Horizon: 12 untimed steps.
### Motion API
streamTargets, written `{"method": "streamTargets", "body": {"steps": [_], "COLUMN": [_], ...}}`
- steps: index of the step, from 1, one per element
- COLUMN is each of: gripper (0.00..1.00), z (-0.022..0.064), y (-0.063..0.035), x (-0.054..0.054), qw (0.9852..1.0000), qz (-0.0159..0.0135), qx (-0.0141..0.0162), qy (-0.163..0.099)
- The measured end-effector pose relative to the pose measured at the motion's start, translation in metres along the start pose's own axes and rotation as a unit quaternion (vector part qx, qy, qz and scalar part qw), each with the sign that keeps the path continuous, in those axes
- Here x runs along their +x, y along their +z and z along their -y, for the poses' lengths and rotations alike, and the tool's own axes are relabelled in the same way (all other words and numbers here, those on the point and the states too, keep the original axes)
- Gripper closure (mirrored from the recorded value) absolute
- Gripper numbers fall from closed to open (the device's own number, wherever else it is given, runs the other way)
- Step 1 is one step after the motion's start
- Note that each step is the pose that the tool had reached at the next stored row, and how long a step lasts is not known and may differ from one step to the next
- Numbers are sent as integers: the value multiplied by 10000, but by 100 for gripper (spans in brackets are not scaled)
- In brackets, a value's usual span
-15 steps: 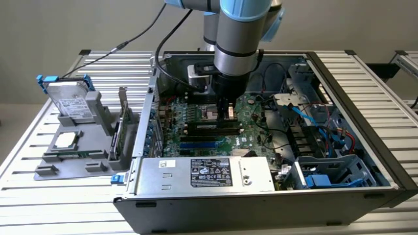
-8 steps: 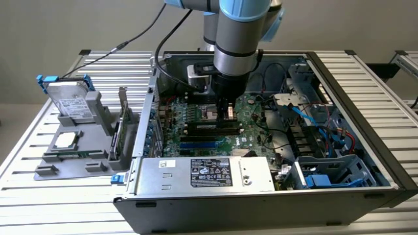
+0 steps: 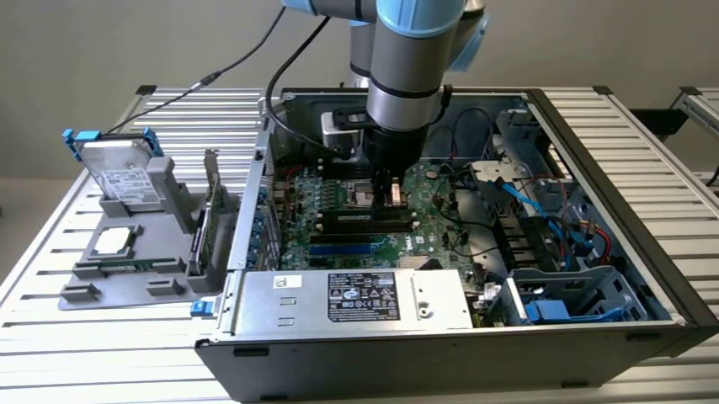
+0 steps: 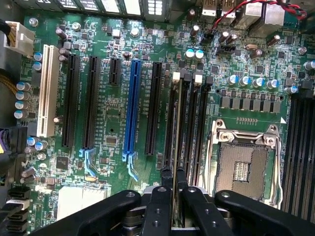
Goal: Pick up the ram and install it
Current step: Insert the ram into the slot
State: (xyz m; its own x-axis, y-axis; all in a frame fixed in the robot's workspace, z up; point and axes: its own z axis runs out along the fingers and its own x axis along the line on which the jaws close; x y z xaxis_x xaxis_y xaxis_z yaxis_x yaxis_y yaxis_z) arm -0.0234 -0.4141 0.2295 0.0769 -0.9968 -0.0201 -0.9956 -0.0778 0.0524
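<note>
Currently: long thin ram, edge-on, chips and label hidden, pinched between the nearly closed fingers of the black gripper, standing in the black white-latched memory slot directly beneath. Beside: bare silver processor socket. White label on grey power supply: print unreadable.

gripper: fingers closed on the ram | ram: edge-on, running toward 12 o'clock | CPU socket: 2 o'clock of gripper | blue slot: 11 o'clock
</note>
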Motion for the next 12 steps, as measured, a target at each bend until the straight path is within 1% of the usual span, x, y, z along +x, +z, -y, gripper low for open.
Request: {"method": "streamTargets", "body": {"steps": [5,12], "gripper": [87,87], "z": [-1,0], "y": [1,11], "x": [22,25], "qw": [10000,10000], "qz": [0,-1], "qx": [0,-1], "qy": [0,1]}}
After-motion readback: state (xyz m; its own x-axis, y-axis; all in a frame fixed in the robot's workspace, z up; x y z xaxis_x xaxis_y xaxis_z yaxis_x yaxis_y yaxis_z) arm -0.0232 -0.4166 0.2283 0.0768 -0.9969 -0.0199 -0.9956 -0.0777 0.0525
